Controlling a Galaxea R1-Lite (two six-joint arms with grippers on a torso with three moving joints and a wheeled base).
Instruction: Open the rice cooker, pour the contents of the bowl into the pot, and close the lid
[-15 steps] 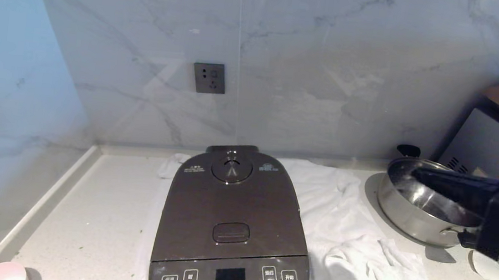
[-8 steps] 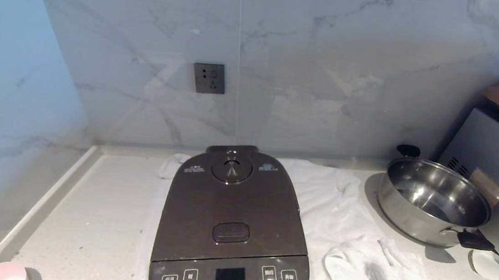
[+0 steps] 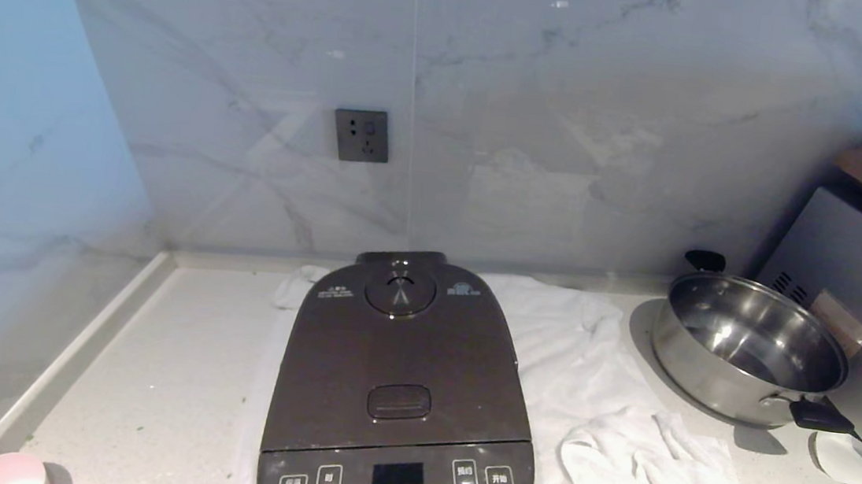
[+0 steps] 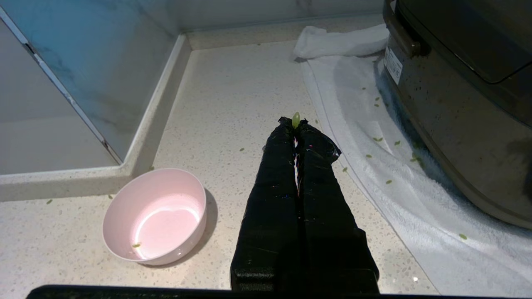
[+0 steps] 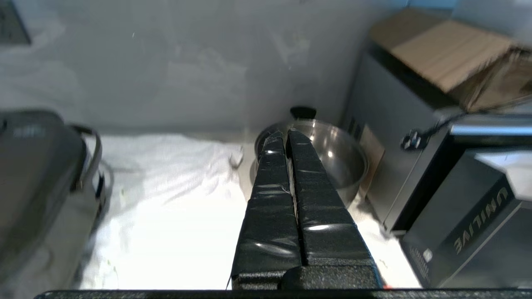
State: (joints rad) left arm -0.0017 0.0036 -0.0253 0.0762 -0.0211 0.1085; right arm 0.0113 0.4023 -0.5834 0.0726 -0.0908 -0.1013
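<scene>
Head view: on your speckled worktop [image 3: 173,375] the rice cooker [image 3: 400,397] sits with lid [image 3: 400,358] down; the right arm seen a second ago has gone. Left wrist view: left gripper [image 4: 296,121] shut, a green bit stuck at its tip, beside the nearly empty bowl [image 4: 156,216]. Right wrist view: right gripper [image 5: 282,137] shut, empty, so the task looks finished.

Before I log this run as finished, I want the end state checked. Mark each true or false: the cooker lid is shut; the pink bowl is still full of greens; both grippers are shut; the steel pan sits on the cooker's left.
1. The lid of the rice cooker is shut: true.
2. The bowl is full of greens: false, only a stray green bit or two remain.
3. The left gripper and right gripper are shut: true.
4. The steel pan sits on the cooker's left: false, it is on the right.
</scene>
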